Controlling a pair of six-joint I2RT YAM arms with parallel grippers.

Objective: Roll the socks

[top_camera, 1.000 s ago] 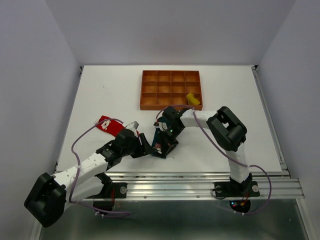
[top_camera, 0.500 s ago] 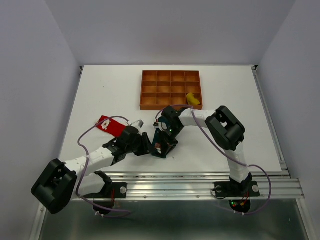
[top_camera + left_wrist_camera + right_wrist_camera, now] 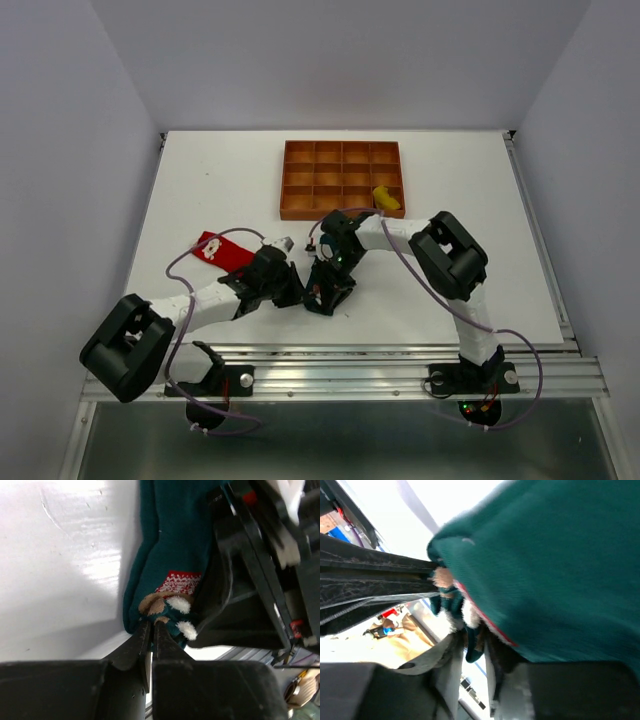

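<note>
Arms meet low near the front edge of the counter [image 3: 200, 180], the left one stretched rightward and the right one folded at the elbow, reaching back left. The left end effector [image 3: 151, 625] is pinched shut on the patterned end of the teal sock [image 3: 165, 545]. The right end effector [image 3: 474, 647] stands narrow, with teal fabric between its fingers.

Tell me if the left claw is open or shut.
Shut: the left claw is pinched tight on the end of the teal sock.

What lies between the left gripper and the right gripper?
The dark teal sock; the left wrist view shows the left gripper pinching its end, the right gripper close beside it.
</note>
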